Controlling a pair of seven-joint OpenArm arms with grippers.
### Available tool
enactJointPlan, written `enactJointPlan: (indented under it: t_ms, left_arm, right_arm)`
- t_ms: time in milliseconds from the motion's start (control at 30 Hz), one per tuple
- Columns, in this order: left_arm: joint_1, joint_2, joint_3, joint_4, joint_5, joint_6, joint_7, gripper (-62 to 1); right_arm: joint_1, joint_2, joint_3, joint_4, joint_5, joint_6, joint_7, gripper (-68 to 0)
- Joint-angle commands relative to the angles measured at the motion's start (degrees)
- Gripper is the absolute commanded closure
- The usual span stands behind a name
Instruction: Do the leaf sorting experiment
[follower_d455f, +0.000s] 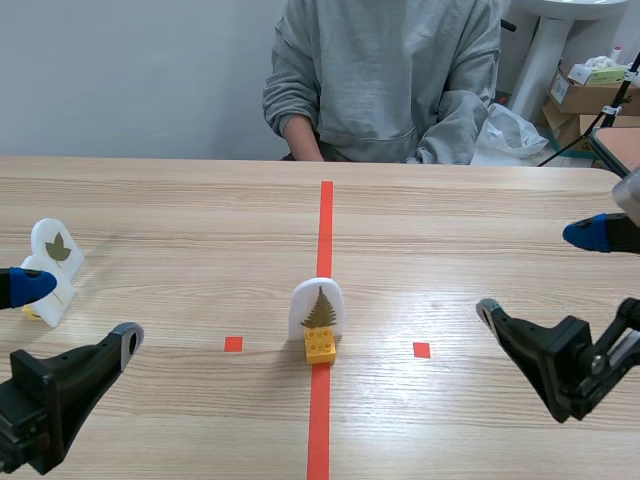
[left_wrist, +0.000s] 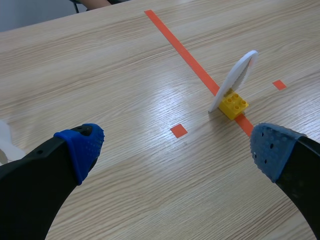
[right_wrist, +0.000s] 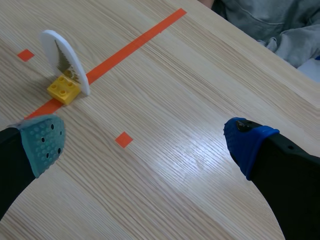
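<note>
Left gripper (follower_d455f: 78, 312) and right gripper (follower_d455f: 537, 272) hang low, fingers spread, empty. Between them, a fern card (follower_d455f: 318, 307) stands on its yellow brick (follower_d455f: 320, 346) mid-desk (follower_d455f: 200, 220); a glancing finger might topple it.

**Two grippers low, both spread wide**

Left gripper (follower_d455f: 78, 312) sits low at the robot's left side, fingers (left_wrist: 82, 147) spread wide w/ nothing btwn them; one pad blue, the other grey-blue. Right gripper (follower_d455f: 537, 272) sits low at the right, fingers (right_wrist: 245, 142) likewise wide apart & holding nothing; one pad blue, the other grey-green. Both point inward, toward the middle.
</note>
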Motion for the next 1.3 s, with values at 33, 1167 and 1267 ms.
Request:
enactJointPlan:
  t_ms: [33, 1167, 1267]
  left_arm:
    - [-0.35, 0.42, -0.2, 1.46, -0.22, -0.07, -0.79, -62.3]
    - [-1.31, 4.24, -0.22, 1.44, 2.49, -0.07, -2.32, -62.3]
    - [-1.27, 4.22, -0.22, 1.44, 2.71, -0.07, -2.25, -62.3]
  right_arm:
    - [3.23, 1.95, 0.55, -1.4, 0.7, 0.92, 0.46, -67.9]
    - [45.9, 7.13, -34.88, -36.85, -6.86, 15.21, 9.97, -67.9]
    - [48.43, 5.07, -37.7, -39.95, -7.39, 14.97, 11.3, -67.9]
